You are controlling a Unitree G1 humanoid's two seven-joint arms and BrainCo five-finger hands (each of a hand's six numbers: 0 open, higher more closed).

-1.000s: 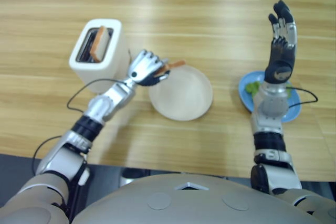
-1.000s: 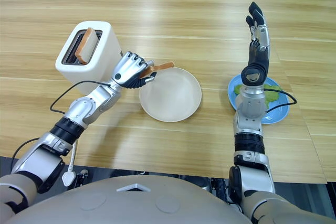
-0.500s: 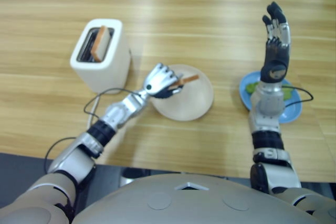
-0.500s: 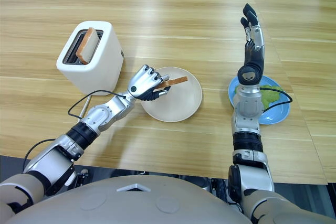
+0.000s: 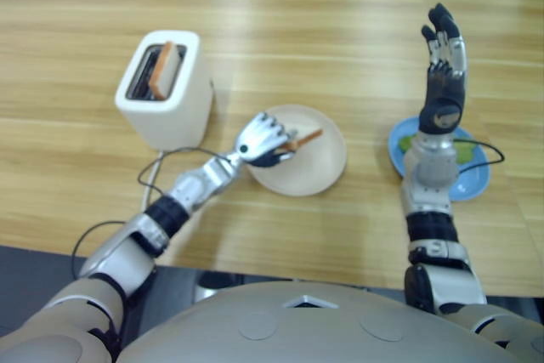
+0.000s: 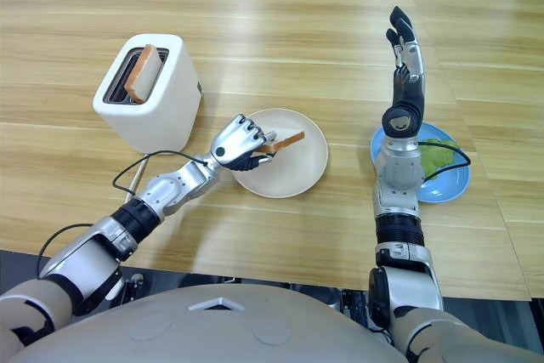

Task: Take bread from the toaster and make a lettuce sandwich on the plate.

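Left hand [image 6: 238, 144]: curled on one end of a toast slice [image 6: 287, 140], low over the plate [image 6: 293, 178] near its left rim.
Toast: light, stiff, probably crumbly; best held gently by the crust.
Second slice [image 6: 146, 72]: upright in the toaster [image 6: 157, 116].
Lettuce [image 6: 438, 157]: on the blue dish [image 6: 450, 189]; limp, pinch a leaf edge.
Right hand [image 6: 404, 53]: raised, fingers straight, empty.

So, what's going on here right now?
The left hand holds a slice of bread over the cream plate and has not yet let it go. A second slice stands in the toaster. The right hand is raised, open and empty, near the blue dish, where the lettuce lies untouched.
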